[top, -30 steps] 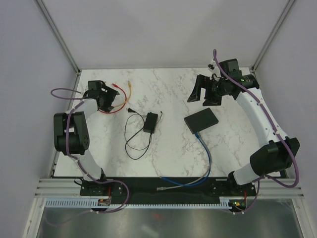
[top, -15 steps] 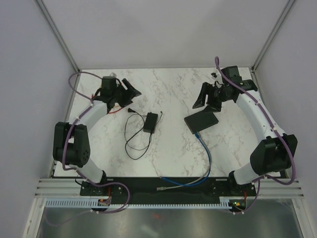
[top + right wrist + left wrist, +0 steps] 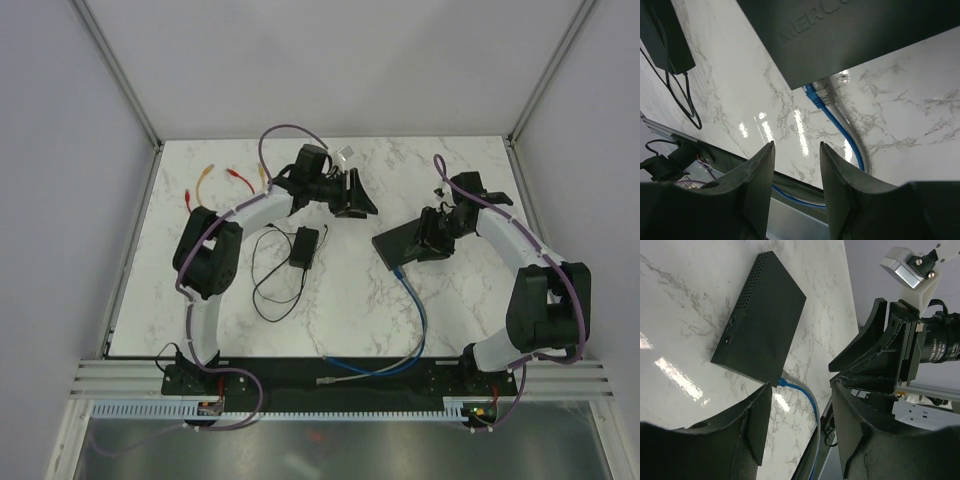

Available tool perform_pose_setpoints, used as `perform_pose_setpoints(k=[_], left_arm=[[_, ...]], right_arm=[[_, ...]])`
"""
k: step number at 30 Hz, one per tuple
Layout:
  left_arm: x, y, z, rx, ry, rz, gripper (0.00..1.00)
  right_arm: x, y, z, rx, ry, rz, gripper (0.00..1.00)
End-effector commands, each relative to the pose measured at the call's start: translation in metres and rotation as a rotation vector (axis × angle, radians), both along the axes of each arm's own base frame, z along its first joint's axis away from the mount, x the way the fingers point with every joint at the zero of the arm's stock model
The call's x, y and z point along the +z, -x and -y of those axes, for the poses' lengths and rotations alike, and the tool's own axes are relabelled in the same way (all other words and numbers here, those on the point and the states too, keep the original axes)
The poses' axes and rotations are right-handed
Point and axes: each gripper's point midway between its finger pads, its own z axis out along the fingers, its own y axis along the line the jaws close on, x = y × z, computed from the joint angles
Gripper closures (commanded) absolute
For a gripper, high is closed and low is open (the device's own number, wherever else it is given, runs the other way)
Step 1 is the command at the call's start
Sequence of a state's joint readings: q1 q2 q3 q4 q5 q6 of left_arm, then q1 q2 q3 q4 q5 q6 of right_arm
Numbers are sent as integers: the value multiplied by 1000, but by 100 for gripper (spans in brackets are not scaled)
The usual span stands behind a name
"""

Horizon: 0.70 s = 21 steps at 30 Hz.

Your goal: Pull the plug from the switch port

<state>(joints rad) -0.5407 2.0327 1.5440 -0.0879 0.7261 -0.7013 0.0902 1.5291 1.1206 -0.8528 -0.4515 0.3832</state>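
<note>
The marble table [image 3: 460, 300] fills the middle of the overhead view, and both arms lean in over it from the lower edge. The left arm [image 3: 250, 210] curves from the left side to the upper centre. Its left gripper [image 3: 355, 200] faces right toward the switch, probably to get a line on the socket edge. Its wrist view shows the fingers [image 3: 756, 425] apart with nothing between them.

The right arm [image 3: 520, 240] bends in from the right. The right gripper [image 3: 432, 232] hangs over the right end of the switch [image 3: 398, 248], a flat black box lying right of centre on the table. In the right wrist view its fingers [image 3: 759, 185] also stand apart, framing bare marble, so nothing is gripped yet. The gripper does not touch the box.

The blue cable [image 3: 418, 310] leaves the switch's lower edge and sweeps down to the bottom centre, slack enough to let the connector slide out. The power brick [image 3: 303, 245] with its thin black cord sits left of centre, well apart from the switch.

The plug [image 3: 815, 95] is seated in its port, just above the right gripper's open gap. One arm will likely need to steady the box while the other pulls.
</note>
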Motion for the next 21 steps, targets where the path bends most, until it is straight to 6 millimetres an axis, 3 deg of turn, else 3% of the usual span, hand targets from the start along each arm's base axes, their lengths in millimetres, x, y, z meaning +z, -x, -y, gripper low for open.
perform_pose_setpoints(k=[1,4,9,14,21], left_arm=[[6,23,36,-157,56,-28,42],[-5,31,56,-196,40,-54,41],[-18,51,79,-248,15,-83,43],[-39,59,73,-234,-55,-112,51],[-63,63,72,-251,-89,-183,52]], right_arm=[[-10,-9,8,-3,-37,68,51],[-25,-4,2,-10,-101,55,40],[-48,1,-4,-26,-159,52,39],[-55,-1,-6,-23,-185,125,40],[-67,-1,-5,-54,-209,149,46]])
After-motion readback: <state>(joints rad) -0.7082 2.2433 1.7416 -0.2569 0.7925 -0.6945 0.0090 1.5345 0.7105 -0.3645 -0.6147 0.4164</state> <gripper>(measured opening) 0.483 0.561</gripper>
